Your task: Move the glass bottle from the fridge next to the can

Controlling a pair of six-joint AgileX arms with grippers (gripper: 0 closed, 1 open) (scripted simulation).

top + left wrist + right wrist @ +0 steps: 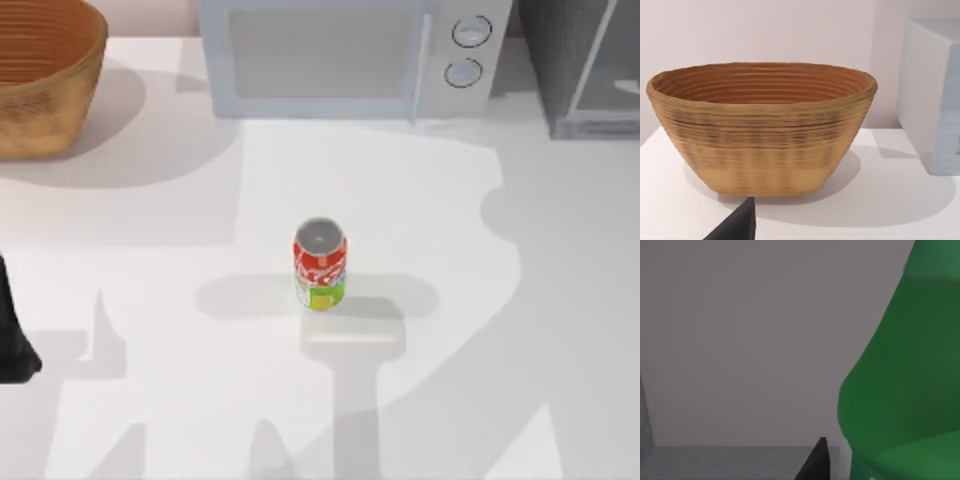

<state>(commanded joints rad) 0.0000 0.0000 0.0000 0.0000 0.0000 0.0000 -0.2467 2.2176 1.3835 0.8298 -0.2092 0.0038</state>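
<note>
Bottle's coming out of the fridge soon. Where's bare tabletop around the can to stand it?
Bare table lies on every side of the can, widest to its left and right. Crowding is along the back: basket, microwave, fridge. The glass bottle sits close before the right wrist camera.

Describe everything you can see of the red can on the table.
The can is a small red soda can with a plain silver top, white script on its side and a green-yellow patch near its base. It looks like smooth printed metal. It stands upright and alone near the middle of the white table, in front of the white microwave and well apart from it. Nothing touches it but the tabletop, and it casts soft shadows beside it.
</note>
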